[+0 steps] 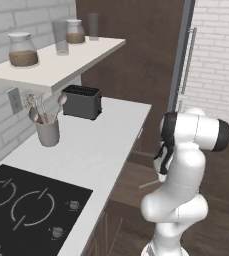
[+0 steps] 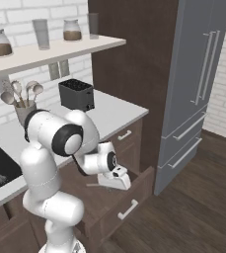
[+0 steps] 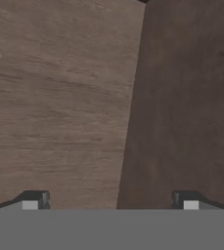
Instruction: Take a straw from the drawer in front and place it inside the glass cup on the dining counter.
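Straw (image 2: 93, 186) on the open drawer's floor, just off to the side of the spread fingers.
Its long axis runs roughly along the drawer (image 2: 134, 193); the gripper (image 2: 120, 183) hangs low inside, empty, near the front wall, and the hand view catches only the straw's tip at its left edge.

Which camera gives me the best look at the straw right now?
The right base view: the straw lies in the open drawer, beside the open gripper. The left base view shows a thin sliver; the hand view shows one pale end at its edge.
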